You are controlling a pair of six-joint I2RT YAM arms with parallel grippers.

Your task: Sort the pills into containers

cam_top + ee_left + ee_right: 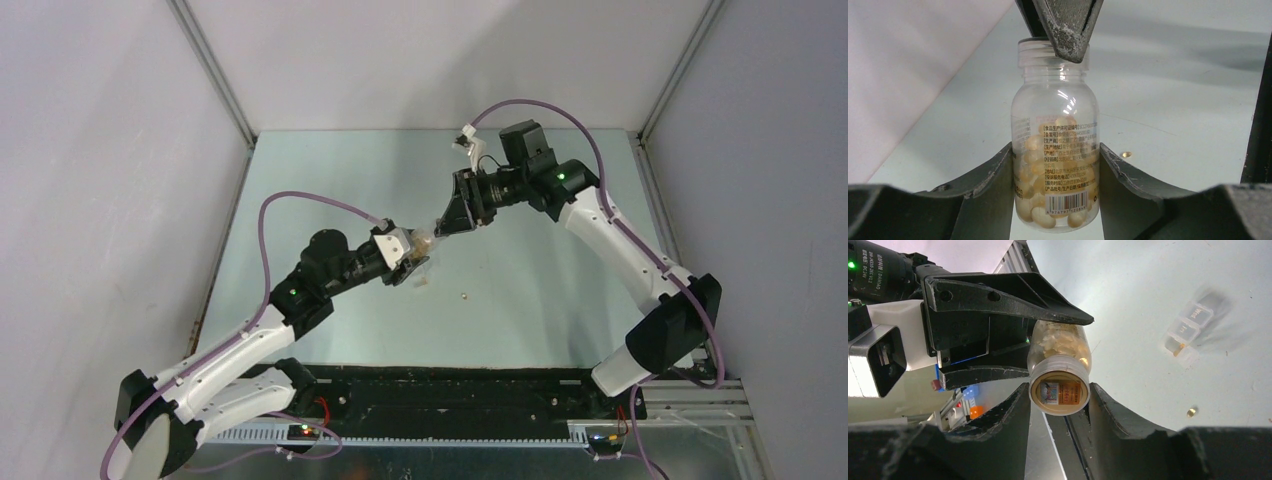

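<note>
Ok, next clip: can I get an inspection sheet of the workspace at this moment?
Surface: pale green table.
Job's things: clear pill bottle of yellowish pills, held between both grippers; translucent pill box lying on the table; one loose pill on the table near it.
Clutter: nothing seen.
Grippers: left gripper shut on the bottle's body; right gripper shut on its top end.
Cables: purple cable looped along each arm.
Surroundings: plain grey walls, metal corner posts.

Bright, even light from above; glare on bottle (1055, 125) in left gripper (1055, 149); pill box (1193, 325) beyond right gripper (1059, 388) blurred, softly shadowed.
</note>
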